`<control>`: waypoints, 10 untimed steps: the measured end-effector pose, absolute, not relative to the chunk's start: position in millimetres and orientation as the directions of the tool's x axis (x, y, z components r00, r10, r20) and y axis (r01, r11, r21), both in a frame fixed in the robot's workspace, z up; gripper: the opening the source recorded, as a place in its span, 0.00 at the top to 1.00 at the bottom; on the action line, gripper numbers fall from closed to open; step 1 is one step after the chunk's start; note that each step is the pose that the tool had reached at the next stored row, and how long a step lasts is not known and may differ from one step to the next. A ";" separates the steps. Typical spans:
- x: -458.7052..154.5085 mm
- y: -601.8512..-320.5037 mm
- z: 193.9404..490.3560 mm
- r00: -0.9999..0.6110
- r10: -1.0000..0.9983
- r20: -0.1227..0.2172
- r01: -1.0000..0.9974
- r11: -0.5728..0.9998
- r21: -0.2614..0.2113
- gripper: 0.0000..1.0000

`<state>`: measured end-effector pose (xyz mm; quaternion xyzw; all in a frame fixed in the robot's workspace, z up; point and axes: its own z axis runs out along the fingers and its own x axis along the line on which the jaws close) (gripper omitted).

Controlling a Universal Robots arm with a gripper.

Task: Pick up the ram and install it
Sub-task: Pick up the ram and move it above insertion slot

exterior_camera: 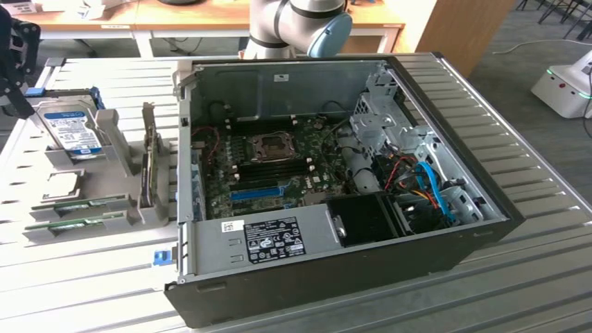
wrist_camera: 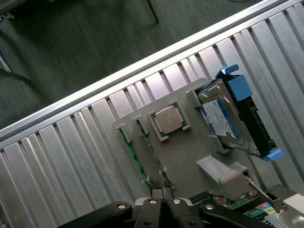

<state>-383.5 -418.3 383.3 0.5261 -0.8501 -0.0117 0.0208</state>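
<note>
The ram [wrist_camera: 153, 153] is a thin green stick standing on edge in a slot of the grey holder [wrist_camera: 190, 147], on the side nearer the CPU chip [wrist_camera: 167, 119]. A look-alike green stick [wrist_camera: 131, 153] stands in the neighbouring slot. My gripper [wrist_camera: 163, 186] is shut with nothing in it and hovers above the holder, its fingertips in line with the ram's near end. In the exterior view the ram [exterior_camera: 85, 204] lies at the left, and the dark gripper [exterior_camera: 13, 97] hangs at the left edge above the holder [exterior_camera: 111, 149].
An open computer case [exterior_camera: 481, 236] fills the table's middle, its motherboard [exterior_camera: 277, 163] exposed with memory slots beside the CPU socket. A blue-labelled hard drive [wrist_camera: 223, 116] leans in the holder. A graphics card [exterior_camera: 148, 163] stands on edge. The ribbed metal table [wrist_camera: 71, 156] ends close beyond the holder.
</note>
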 end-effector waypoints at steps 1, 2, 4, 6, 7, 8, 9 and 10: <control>-383.5 -418.3 383.1 -0.430 -0.903 0.023 -0.902 0.430 0.042 0.90; -383.5 -418.3 382.9 -0.415 -0.910 0.023 -0.909 0.415 0.042 0.90; -383.5 -418.3 382.7 -0.385 -0.923 0.023 -0.922 0.386 0.042 0.90; -383.5 -418.3 382.4 -0.355 -0.934 0.023 -0.934 0.356 0.042 0.90; -383.5 -418.3 382.3 -0.340 -0.940 0.023 -0.939 0.341 0.042 0.90; -383.5 -418.3 382.2 -0.325 -0.945 0.023 -0.945 0.326 0.042 0.90; -383.5 -418.3 382.1 -0.313 -0.950 0.023 -0.949 0.314 0.042 0.90; -383.5 -418.3 382.0 -0.303 -0.953 0.023 -0.952 0.304 0.042 0.90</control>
